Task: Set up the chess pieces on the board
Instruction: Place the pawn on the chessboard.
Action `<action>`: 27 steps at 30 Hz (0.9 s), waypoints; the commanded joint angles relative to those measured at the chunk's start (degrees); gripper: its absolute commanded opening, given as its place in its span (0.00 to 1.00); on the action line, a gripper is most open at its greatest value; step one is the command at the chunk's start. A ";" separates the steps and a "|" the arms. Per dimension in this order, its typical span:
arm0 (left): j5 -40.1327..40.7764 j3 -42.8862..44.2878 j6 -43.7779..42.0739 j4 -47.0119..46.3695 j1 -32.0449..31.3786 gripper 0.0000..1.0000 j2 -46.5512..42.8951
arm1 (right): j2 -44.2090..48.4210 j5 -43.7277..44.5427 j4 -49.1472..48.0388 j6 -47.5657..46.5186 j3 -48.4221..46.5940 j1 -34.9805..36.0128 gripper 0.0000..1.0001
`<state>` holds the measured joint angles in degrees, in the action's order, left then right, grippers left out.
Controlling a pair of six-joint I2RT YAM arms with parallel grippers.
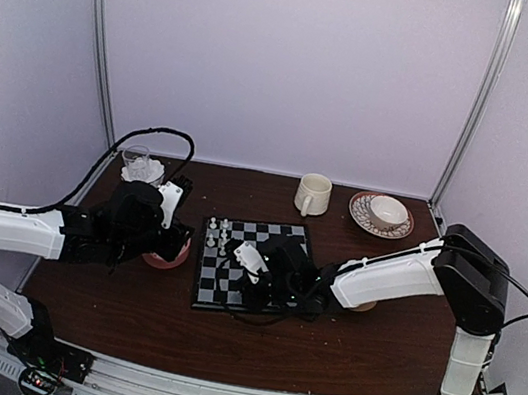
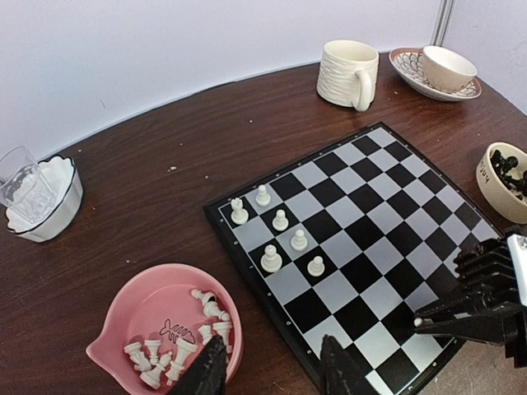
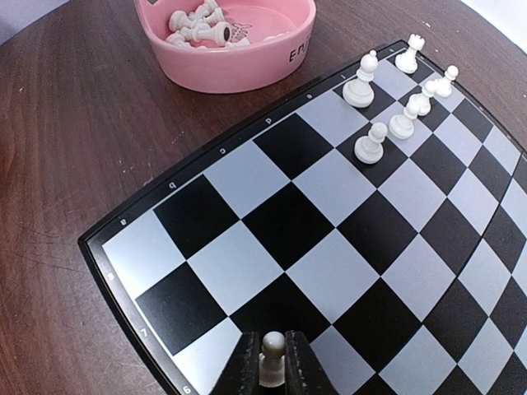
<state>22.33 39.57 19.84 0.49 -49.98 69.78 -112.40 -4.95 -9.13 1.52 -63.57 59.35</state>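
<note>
The board [image 1: 283, 233] [image 2: 370, 239] [image 3: 329, 247] lies mid-table. Several white chess pieces [image 2: 280, 220] [image 1: 218, 236] [image 3: 370, 144] stand near its far-left corner. More white pieces lie in a pink bowl [image 2: 140, 317] [image 1: 169, 258] [image 3: 247, 70] beside its left edge. My right gripper [image 3: 272, 366] [image 1: 233, 292] [image 2: 420, 321] hangs low over the board's near-left part, shut on a white pawn [image 3: 272, 346] that stands upright between its fingers. My left gripper [image 2: 272, 370] [image 1: 180, 242] is open and holds nothing, above the gap between the pink bowl and the board.
A cream mug [image 1: 312, 194] [image 2: 347, 74] and a patterned saucer with a cup [image 1: 383, 214] [image 2: 436, 72] stand at the back. A beige bowl of black pieces [image 2: 506, 181] sits right of the board. A glass in a white dish [image 1: 140, 167] [image 2: 37, 197] is at the back left.
</note>
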 commanded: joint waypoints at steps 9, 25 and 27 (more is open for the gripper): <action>0.61 0.58 0.60 -0.84 -0.08 0.40 0.92 | 1.37 0.95 0.95 -0.66 -0.74 0.36 0.22; -11.87 4.03 -2.07 0.59 -0.41 0.47 7.50 | 14.24 3.00 -5.45 2.22 9.35 0.46 0.41; -12.86 5.78 -2.19 1.60 -1.17 0.47 10.28 | 15.79 6.64 -6.31 2.79 10.87 0.33 0.41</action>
<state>14.63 41.34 18.83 1.74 -50.11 76.01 -100.22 -4.25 -11.40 2.85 -55.77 59.40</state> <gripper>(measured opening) 0.464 0.405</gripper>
